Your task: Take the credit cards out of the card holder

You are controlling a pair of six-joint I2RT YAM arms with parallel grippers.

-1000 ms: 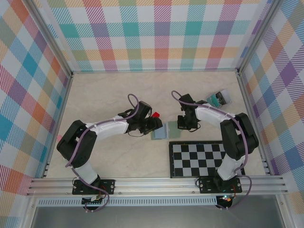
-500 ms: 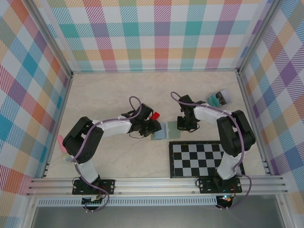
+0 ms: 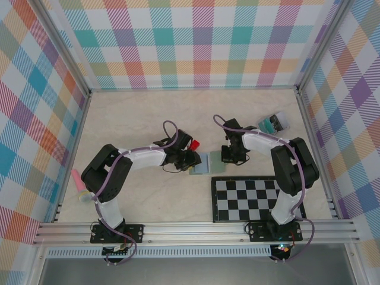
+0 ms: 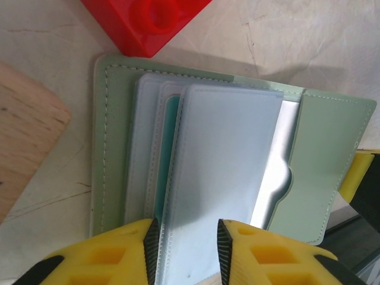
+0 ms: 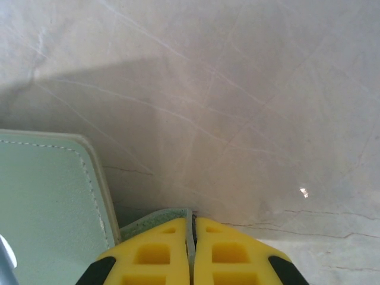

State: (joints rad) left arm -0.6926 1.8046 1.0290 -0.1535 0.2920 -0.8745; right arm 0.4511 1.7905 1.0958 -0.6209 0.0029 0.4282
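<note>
Two claws, left claw and right claw, flank the open card holder on the table, at the checkerboard's far left corner. From your left wrist, the left claw stands slightly apart over the front pocket panel of the card holder, with a red block just beside its far left corner. From your right wrist, the right claw is pinched together on the card holder's thin green edge.

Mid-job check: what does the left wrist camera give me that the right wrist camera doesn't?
Left wrist: the card holder lying open, its pale blue pocket panels, a teal card edge, a silver card, the left gripper with fingers apart over the front panel, a red block and a wooden piece.
Right wrist: the right gripper shut on the holder's small green tab.
Both: the sage-green holder on the marbled table.
</note>
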